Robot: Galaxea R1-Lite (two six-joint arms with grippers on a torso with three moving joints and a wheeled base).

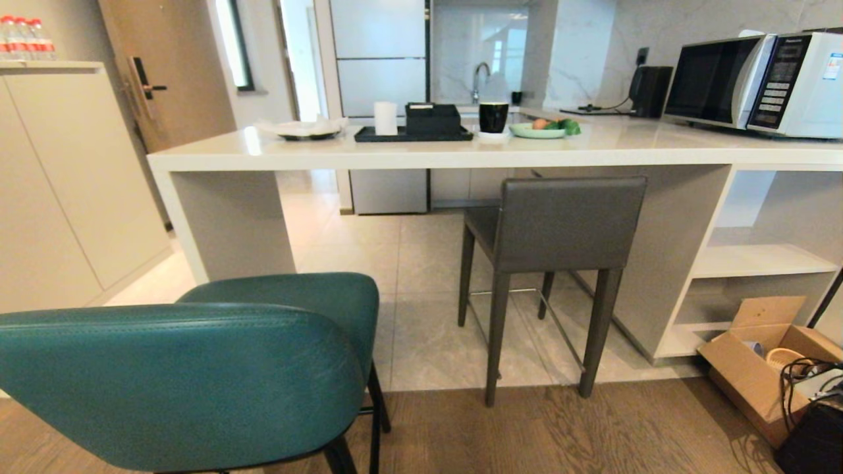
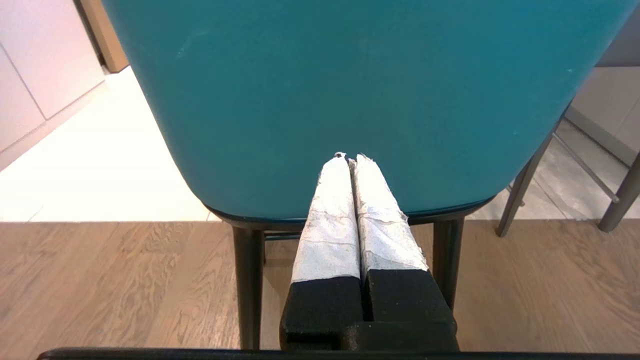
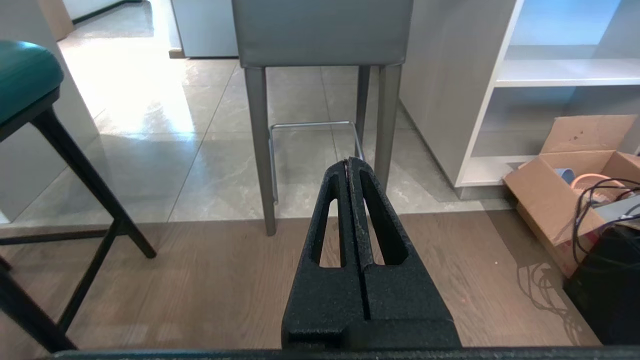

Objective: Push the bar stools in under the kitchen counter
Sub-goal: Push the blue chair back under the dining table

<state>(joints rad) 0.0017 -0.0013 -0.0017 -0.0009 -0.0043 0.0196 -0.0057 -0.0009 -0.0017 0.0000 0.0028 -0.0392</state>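
Before the kitchen counter [image 1: 421, 155], I see the teal stool [image 1: 197, 375] standing well out; the grey stool [image 1: 560, 230] is partly under; left gripper [image 2: 350, 159] and right gripper [image 3: 351, 162] are closed, empty; next I judge pushing teal forward.

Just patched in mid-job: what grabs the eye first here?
The teal leather stool with curved back fills the near left, standing clear of the long off-white counter. The boxy grey leather stool stands at the counter's edge, seat partly under. The shut left gripper points at the teal back.
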